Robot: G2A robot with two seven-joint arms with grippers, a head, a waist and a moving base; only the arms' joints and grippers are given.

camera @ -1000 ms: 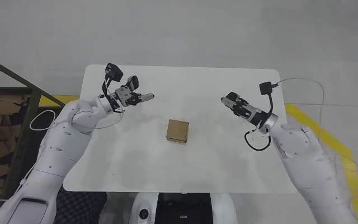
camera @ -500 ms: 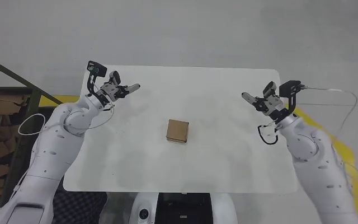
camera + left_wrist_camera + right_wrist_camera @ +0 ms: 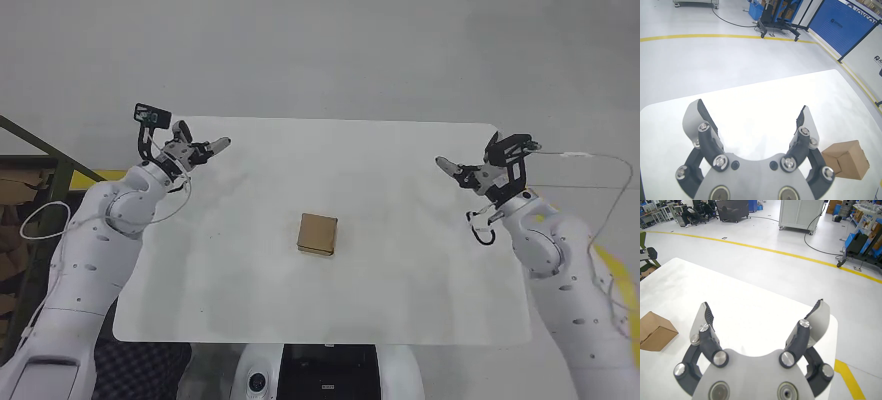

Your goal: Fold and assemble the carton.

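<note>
The small brown cardboard carton (image 3: 317, 234) sat closed, seemingly assembled; hence left gripper (image 3: 752, 103) at ten o'clock, right gripper (image 3: 763, 302) at two, both wide, clear.

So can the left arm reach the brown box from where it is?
Probably yes. The left gripper hangs open by a far corner of the table, and just bare table lies between it and the carton in the middle. Nothing blocks it.

1 carton (image 3: 317, 234), 1 table (image 3: 400, 290), 2 grippers: left gripper (image 3: 752, 103), right gripper (image 3: 762, 302).
</note>
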